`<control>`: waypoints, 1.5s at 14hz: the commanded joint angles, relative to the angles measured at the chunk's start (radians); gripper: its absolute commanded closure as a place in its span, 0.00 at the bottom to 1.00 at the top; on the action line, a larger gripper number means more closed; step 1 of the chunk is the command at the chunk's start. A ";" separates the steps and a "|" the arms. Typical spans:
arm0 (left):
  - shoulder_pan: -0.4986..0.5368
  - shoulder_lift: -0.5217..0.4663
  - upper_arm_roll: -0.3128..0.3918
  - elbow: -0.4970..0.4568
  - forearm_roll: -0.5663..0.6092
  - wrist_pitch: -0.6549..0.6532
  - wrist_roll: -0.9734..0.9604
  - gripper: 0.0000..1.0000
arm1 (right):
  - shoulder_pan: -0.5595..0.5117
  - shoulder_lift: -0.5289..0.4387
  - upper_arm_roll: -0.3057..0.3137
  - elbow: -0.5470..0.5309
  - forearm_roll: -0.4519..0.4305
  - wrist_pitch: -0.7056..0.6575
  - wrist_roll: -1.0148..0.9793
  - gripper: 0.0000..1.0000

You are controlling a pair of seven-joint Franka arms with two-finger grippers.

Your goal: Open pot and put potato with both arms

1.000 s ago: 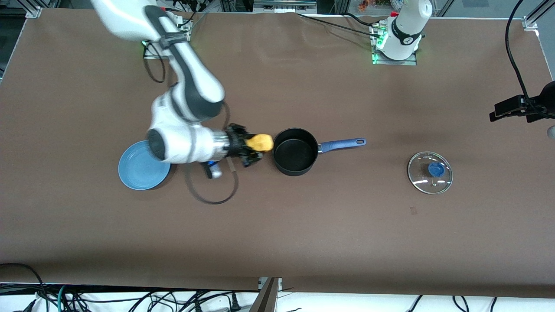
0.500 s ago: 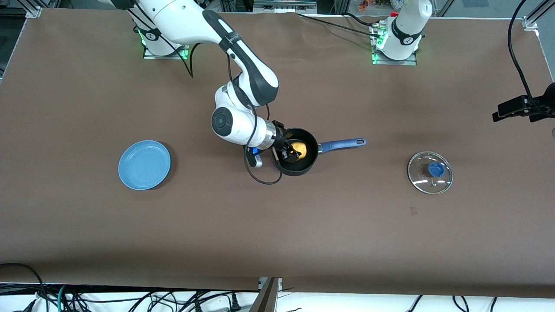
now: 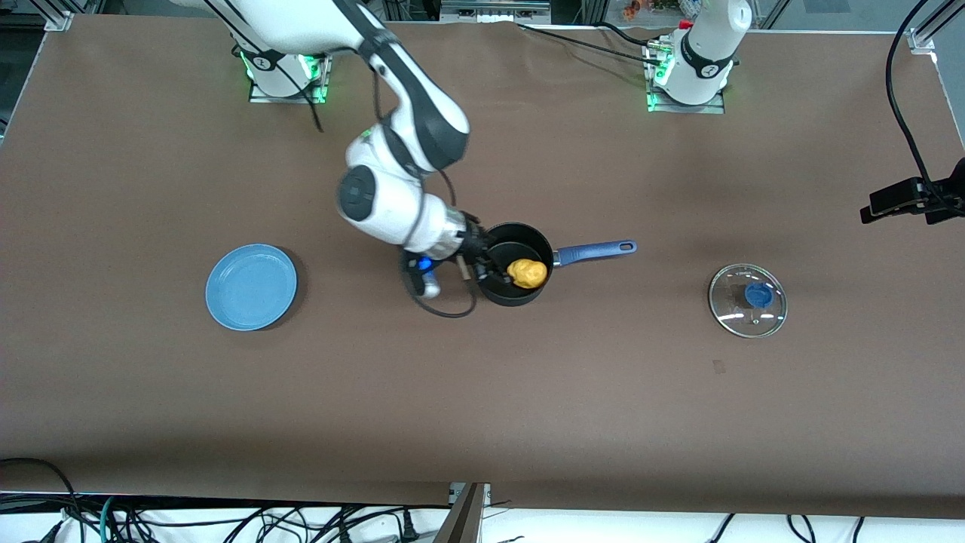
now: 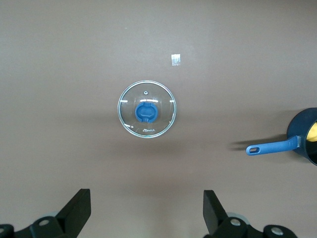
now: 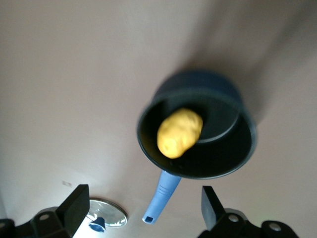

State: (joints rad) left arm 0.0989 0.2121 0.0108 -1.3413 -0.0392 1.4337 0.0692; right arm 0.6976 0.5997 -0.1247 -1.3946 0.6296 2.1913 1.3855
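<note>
The black pot [image 3: 503, 296] with its blue handle [image 3: 595, 251] stands open near the table's middle. The yellow-orange potato [image 3: 527, 273] lies inside it, free of any grip. My right gripper [image 3: 486, 265] hangs open and empty over the pot's rim at the right arm's end. In the right wrist view the potato [image 5: 180, 133] rests in the pot [image 5: 223, 153], apart from my open right gripper [image 5: 143, 210]. My left gripper [image 4: 147, 208] is open and empty high over the table, at the right edge of the front view.
The glass lid [image 3: 747, 299] with a blue knob lies flat toward the left arm's end, also in the left wrist view [image 4: 147, 109]. A light-blue plate [image 3: 251, 286] sits toward the right arm's end. My left gripper [image 3: 908, 197] juts in at the table's edge.
My right gripper carried the potato from beside the pot to over it and let go. The potato now lies in the pot, and the gripper has drawn back to the rim.
</note>
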 commanded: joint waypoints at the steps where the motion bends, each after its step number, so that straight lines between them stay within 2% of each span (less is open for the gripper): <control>1: -0.008 0.021 -0.003 0.045 0.015 -0.026 -0.009 0.00 | 0.002 -0.144 -0.129 -0.053 -0.024 -0.202 -0.122 0.00; 5: -0.008 0.021 -0.002 0.045 0.010 -0.024 -0.011 0.00 | 0.002 -0.332 -0.335 -0.058 -0.062 -0.540 -0.371 0.00; 6: -0.010 0.021 -0.005 0.045 0.010 -0.024 -0.011 0.00 | 0.002 -0.375 -0.387 -0.058 -0.097 -0.632 -0.463 0.00; 8: -0.016 0.023 -0.006 0.045 0.012 -0.024 -0.011 0.00 | 0.002 -0.448 -0.427 -0.061 -0.189 -0.729 -0.572 0.00; 10: -0.016 0.030 -0.005 0.048 0.012 -0.019 -0.011 0.00 | -0.019 -0.506 -0.420 -0.070 -0.310 -0.809 -0.708 0.00; 11: -0.015 0.029 -0.003 0.050 0.012 -0.019 -0.009 0.00 | -0.050 -0.527 -0.391 -0.076 -0.352 -0.833 -0.777 0.00; 12: -0.015 0.030 -0.003 0.050 0.012 -0.019 -0.009 0.00 | -0.111 -0.544 -0.336 -0.076 -0.405 -0.846 -0.846 0.00; 14: -0.018 0.032 -0.008 0.050 0.010 -0.018 -0.009 0.00 | -0.289 -0.567 -0.157 -0.078 -0.502 -0.866 -0.984 0.00; 17: -0.018 0.030 -0.006 0.050 0.008 -0.018 -0.009 0.00 | -0.543 -0.578 0.047 -0.080 -0.567 -0.864 -1.190 0.00; 19: -0.018 0.030 -0.006 0.050 0.007 -0.018 -0.009 0.00 | -0.676 -0.581 0.126 -0.083 -0.587 -0.858 -1.325 0.00; 21: -0.019 0.030 -0.006 0.050 0.005 -0.018 -0.009 0.00 | -0.691 -0.575 0.120 -0.098 -0.616 -0.814 -1.460 0.00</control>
State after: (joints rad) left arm 0.0891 0.2252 0.0013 -1.3293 -0.0392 1.4337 0.0691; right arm 0.0449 0.0481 -0.0388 -1.4534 0.0490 1.3370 0.0410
